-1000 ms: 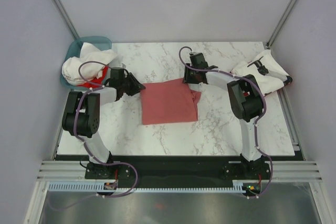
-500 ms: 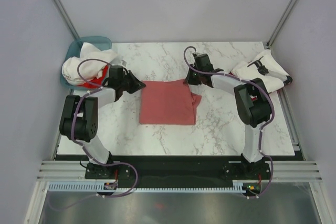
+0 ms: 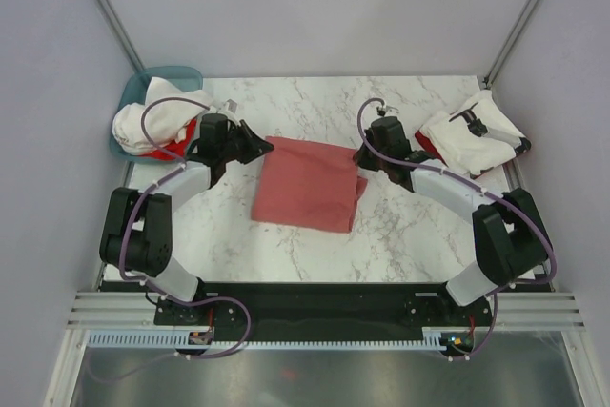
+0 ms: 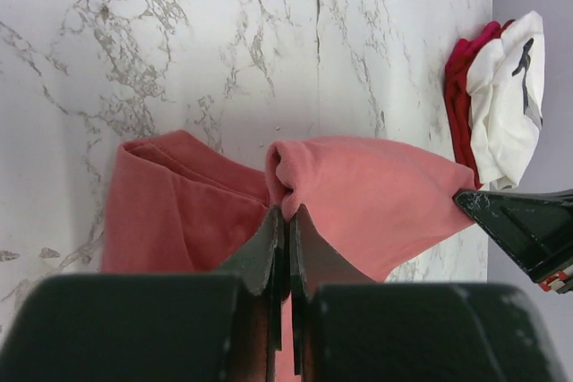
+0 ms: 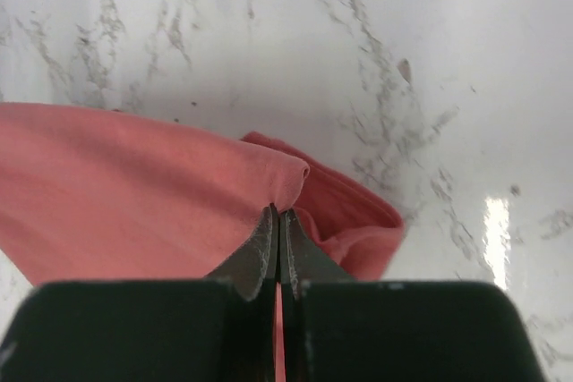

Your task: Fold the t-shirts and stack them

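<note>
Item: salmon-red t-shirt (image 3: 307, 186), one piece, soft cotton, partly folded, lying in the middle of the marble table (image 3: 286, 107) between the two arms. Position: the near part rests flat on the table, while the far edge is raised off the surface at both corners. Left gripper (image 4: 286, 214): fingers pinched tight on a small bunched fold at the far-left corner. Right gripper (image 5: 277, 214): fingers likewise closed on a thin fold at the far-right corner, with a lower layer of the cloth bunched just under it. Handling, by judgement: light and limp, with no stiffness of its own. It sags between the two holds, drapes and creases readily, and is not fragile. A thin fold could slip from so narrow a pinch if the pull is sharp or uneven. Best taken at the corners or along a hem, all layers together, with both holds level so the edge between them stays taut. Other stock: a stack of white and red t-shirts (image 3: 472, 135) at the far right of the table, the top white one bearing a black mark; a loose heap of white and red t-shirts (image 3: 152, 121) in the teal basket (image 3: 181, 71) at far left. Status, by judgement: fold in hand, piece not yet added to the stack.
</note>
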Tool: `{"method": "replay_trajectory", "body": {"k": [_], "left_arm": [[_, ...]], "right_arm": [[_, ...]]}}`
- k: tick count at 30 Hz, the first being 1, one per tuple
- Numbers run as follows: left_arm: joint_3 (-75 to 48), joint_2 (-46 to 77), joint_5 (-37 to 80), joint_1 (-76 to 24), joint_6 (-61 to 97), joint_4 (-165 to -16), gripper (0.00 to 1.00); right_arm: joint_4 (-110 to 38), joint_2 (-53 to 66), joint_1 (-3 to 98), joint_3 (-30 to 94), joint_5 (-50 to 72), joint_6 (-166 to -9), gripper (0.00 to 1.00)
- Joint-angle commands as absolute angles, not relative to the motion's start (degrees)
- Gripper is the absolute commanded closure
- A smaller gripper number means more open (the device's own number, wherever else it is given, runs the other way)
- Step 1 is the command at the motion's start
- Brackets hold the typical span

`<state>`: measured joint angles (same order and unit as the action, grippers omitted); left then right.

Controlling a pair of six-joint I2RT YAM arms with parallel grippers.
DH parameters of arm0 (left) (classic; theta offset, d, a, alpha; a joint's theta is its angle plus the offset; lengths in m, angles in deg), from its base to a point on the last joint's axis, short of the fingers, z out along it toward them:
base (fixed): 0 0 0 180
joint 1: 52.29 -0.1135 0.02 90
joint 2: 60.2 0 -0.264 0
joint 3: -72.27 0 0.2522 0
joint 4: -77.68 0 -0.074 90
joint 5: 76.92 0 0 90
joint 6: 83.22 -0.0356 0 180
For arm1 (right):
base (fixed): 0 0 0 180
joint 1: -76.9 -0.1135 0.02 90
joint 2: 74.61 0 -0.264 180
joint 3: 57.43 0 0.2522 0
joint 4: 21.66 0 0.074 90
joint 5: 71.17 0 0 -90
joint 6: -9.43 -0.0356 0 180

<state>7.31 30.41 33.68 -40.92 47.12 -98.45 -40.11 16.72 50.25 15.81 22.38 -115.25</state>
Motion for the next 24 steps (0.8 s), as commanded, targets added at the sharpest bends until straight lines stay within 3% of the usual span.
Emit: {"method": "replay_trajectory", "body": {"k": [1,7,10,11,12,13,14,15,24], "left_arm": [[3.85,32.96,35.58,-40.61,44.49,-99.46,0.98],[-4.77,47.17,36.98,-40.61,43.35,-95.15,0.98],[-7.41,50.27,37.68,-40.61,43.26,-93.31,0.81],[-7.67,50.28,37.86,-40.61,43.26,-92.87,0.72],[-7.59,49.93,37.69,-40.61,43.26,-92.43,0.54],[-7.24,49.50,37.69,-40.52,43.08,-92.42,0.47],[-6.63,48.36,37.16,-40.34,43.17,-92.34,0.37],[-6.45,47.65,37.07,-40.25,43.00,-92.34,0.35],[-3.46,36.16,30.94,-36.92,40.81,-87.34,0.34]], "right_arm": [[-40.96,12.24,50.62,11.53,30.41,-118.45,1.00],[-41.57,18.72,53.17,10.47,31.04,-120.82,1.00],[-40.79,19.44,53.79,8.89,32.35,-122.06,1.00],[-40.87,19.26,53.79,8.19,34.19,-122.23,0.96],[-40.79,19.09,53.88,7.92,34.82,-122.41,0.90],[-40.96,19.00,54.05,7.83,34.91,-122.41,0.83],[-41.05,19.00,54.05,7.66,34.91,-122.41,0.46],[-41.22,18.65,54.14,7.66,34.74,-122.50,0.34],[-42.27,9.18,53.88,4.06,31.84,-119.86,0.32]]}}
